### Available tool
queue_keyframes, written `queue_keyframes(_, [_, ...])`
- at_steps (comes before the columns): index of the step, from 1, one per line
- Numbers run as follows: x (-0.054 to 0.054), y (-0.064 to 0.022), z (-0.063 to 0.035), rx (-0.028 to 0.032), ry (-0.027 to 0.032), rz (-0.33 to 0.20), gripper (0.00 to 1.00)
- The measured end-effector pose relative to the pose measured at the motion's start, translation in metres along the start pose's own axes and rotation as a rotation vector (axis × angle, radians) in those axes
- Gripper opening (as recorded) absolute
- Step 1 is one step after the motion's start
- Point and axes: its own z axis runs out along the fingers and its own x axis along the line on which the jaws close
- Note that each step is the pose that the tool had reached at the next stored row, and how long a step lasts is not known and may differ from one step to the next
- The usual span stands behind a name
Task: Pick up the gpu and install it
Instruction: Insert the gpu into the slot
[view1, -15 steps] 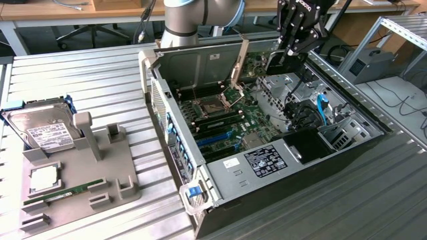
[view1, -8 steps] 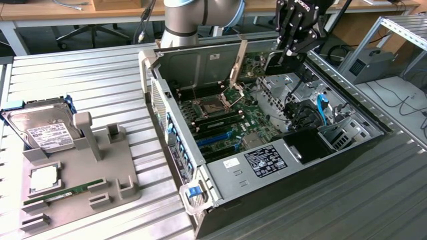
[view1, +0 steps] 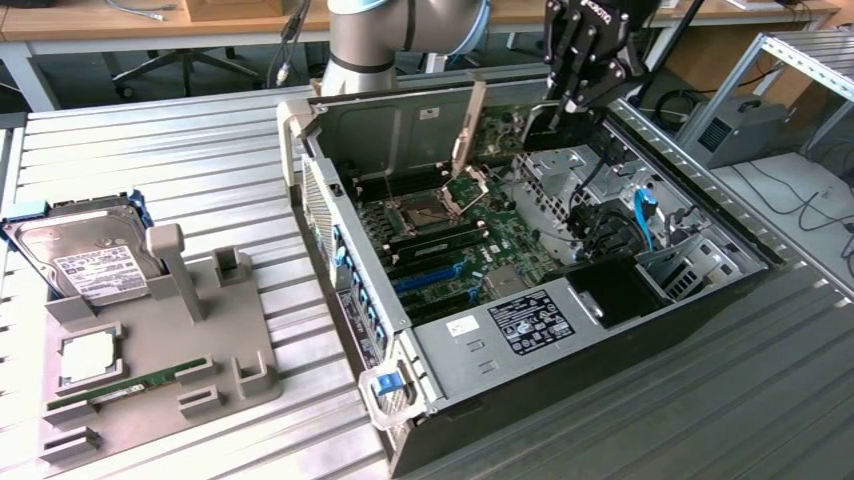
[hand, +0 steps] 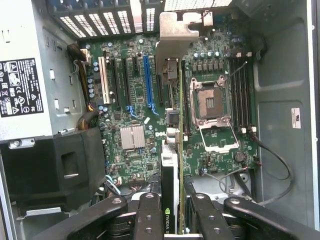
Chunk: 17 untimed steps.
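In the wrist view, the hand (hand: 175, 210) is clamped on the gpu (hand: 169, 170), with a black finger pressed to each face of the card. The card stands on edge, and a green NVIDIA logo reads along its dark rim between the fingers. Past it lies the green motherboard (hand: 135, 100). The card hangs over the slots between a long blue slot (hand: 147, 80) and the empty processor socket (hand: 210, 102). Whether it touches a slot cannot be told. Its silver bracket (hand: 175, 30) points at the vented back wall. The power supply (hand: 25, 75) carries a black label and the side wall a white one (hand: 296, 117), both with print too small to read.

The exterior view takes in the whole open computer case (view1: 601, 380) on the slatted surface (view1: 174, 170), with the hand (view1: 581, 100) above it and the gpu (view1: 469, 125) nearly upright. Well apart, on the exterior view's left, a grey holder (view1: 200, 340) carries a hard drive (view1: 87, 265) with a white label and a green memory stick (view1: 127, 380).
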Motion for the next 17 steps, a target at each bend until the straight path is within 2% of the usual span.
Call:
queue_keyframes(9, [0.001,0.0116,0.0006,0.0045,-0.0042,0.0,0.27])
queue_keyframes(17, [0.003,0.0297,0.0016,0.0095,-0.0072,0.0,0.27])
